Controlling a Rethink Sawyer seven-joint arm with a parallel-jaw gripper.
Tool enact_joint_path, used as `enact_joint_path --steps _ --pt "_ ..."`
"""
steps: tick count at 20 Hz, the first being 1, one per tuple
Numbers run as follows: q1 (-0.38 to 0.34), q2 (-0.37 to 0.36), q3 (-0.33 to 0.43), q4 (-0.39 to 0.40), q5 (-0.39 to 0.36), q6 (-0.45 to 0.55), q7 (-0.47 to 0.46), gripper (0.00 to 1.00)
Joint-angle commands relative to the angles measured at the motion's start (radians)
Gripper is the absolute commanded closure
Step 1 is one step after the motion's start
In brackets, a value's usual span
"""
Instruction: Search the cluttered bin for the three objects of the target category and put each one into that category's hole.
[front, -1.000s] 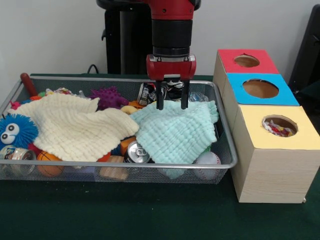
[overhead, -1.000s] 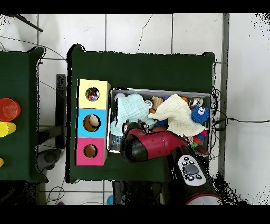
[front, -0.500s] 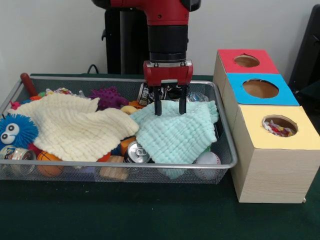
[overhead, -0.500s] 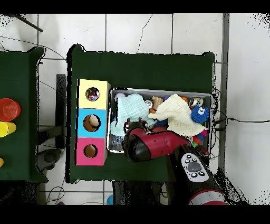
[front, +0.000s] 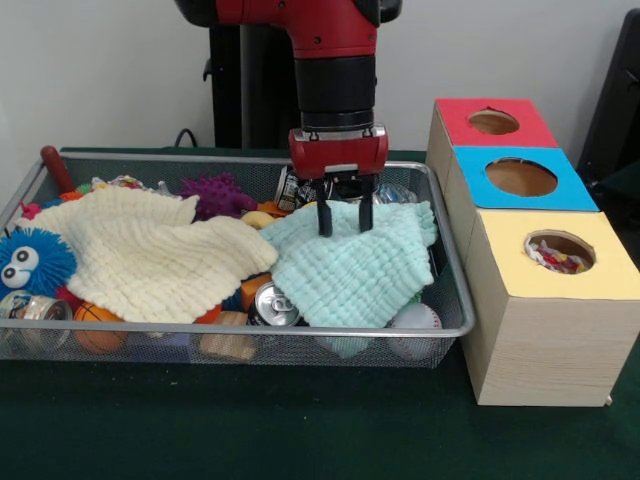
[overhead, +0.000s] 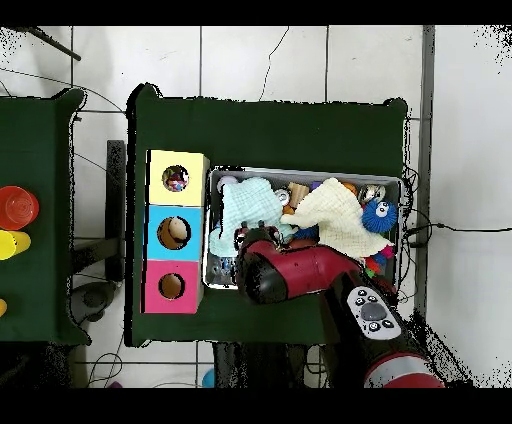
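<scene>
In the front view the pincer (front: 345, 217) hangs straight down from the red and black arm, its two dark fingers (front: 324, 220) parted, with nothing between them, and their tips touch the far edge of the mint cloth (front: 352, 262). This cloth lies in the wire bin (front: 452, 300) with its long axis running from 11 to 5 o'clock, and one corner hangs down inside the near wall. At 9 o'clock of it the cream cloth (front: 145, 250) spreads with its long axis nearly from 9 to 3 o'clock. Between the two cloths, at the near side, a drink can (front: 273, 303) stands tilted with its top facing up; no writing on it can be read. A white ball (front: 415, 318) sits under the mint cloth's near right corner, a blue fuzzy toy (front: 32, 260) is at the left end, a purple spiky toy (front: 215, 194) at the far side. At 3 o'clock of the bin stands the box with a red hole (front: 493, 122), a blue hole (front: 521, 178) and a yellow hole (front: 559, 251); the yellow one holds something colourful. In front of the bin the green table (front: 250, 420) is open. In the overhead view the arm covers the bin's lower edge, the mint cloth (overhead: 243, 208) lies just beside the box (overhead: 177, 230), and the cream cloth (overhead: 336, 215) is at its 3 o'clock.
</scene>
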Motion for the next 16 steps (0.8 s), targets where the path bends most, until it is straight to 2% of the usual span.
enact_joint_path --steps 1,10,16 --pt "-0.017 0.037 0.093 -0.094 -0.066 0.045 -0.024 1.00" --pt "-0.007 0.047 0.086 -0.115 -0.093 0.030 -0.025 1.00" --pt "-0.010 0.027 0.087 -0.097 -0.088 0.017 0.007 1.00"
